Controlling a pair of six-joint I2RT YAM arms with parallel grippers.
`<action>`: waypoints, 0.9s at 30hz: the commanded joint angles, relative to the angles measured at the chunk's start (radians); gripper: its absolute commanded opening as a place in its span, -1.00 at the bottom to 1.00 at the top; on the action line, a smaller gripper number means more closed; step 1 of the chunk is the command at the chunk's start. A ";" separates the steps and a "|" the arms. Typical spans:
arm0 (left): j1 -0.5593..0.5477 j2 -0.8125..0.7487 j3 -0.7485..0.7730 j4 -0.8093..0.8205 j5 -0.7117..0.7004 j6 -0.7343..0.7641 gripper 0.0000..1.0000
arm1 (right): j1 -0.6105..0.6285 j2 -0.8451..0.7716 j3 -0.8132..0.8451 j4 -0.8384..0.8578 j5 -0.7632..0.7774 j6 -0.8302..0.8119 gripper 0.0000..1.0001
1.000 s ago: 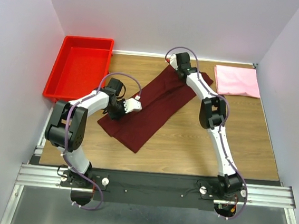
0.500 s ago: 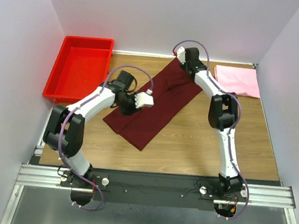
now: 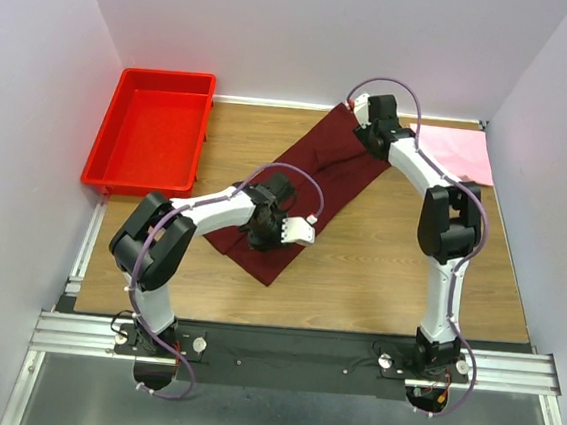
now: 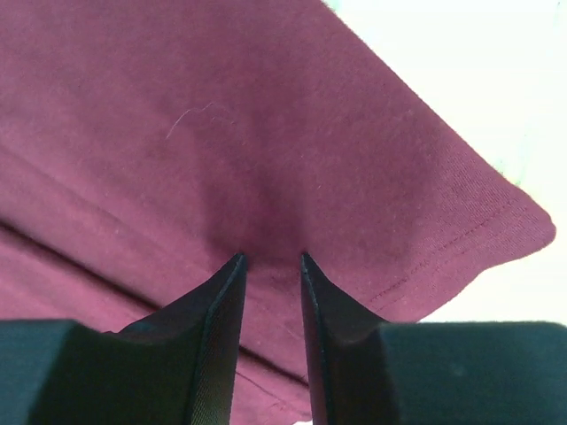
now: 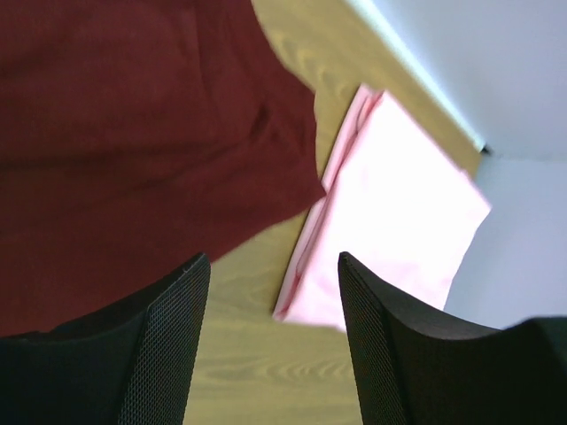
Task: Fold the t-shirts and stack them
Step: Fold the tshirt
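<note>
The dark maroon t-shirt (image 3: 317,176) lies as a long folded strip, slanting from the table's back middle towards the near left. My left gripper (image 3: 302,232) is over its near end. In the left wrist view its fingertips (image 4: 237,261) stand a narrow gap apart, open, resting on flat maroon cloth (image 4: 221,115) near a hemmed corner. My right gripper (image 3: 370,130) hovers at the strip's far end, open wide with nothing between its fingers (image 5: 271,257). The light pink t-shirt (image 3: 465,155) lies folded at the back right, beside the maroon edge (image 5: 133,115) and partly hidden by the right arm.
A red plastic bin (image 3: 156,130) sits at the back left corner. White walls close in the table on the left, back and right. Bare wood (image 3: 389,263) shows between the maroon strip and the right arm.
My left gripper has swept right along the maroon t-shirt to its near end. The right gripper has moved right and up. Both have spread their fingers, and the strip has shifted slightly right.
</note>
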 commanded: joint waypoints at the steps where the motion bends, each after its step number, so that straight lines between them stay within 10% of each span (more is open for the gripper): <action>1: -0.086 0.059 -0.034 0.006 -0.072 -0.018 -0.29 | -0.046 -0.092 -0.035 -0.125 -0.060 0.088 0.33; 9: -0.291 0.132 0.006 -0.006 -0.022 -0.102 -0.34 | -0.149 -0.161 -0.053 -0.321 -0.186 0.163 0.33; 17: -0.532 0.258 0.351 -0.047 0.173 -0.242 -0.32 | -0.184 -0.241 -0.174 -0.395 -0.316 0.153 0.31; 27: -0.170 0.023 0.380 0.159 0.372 -0.422 -0.24 | -0.161 -0.074 0.000 -0.487 -0.511 0.243 -0.02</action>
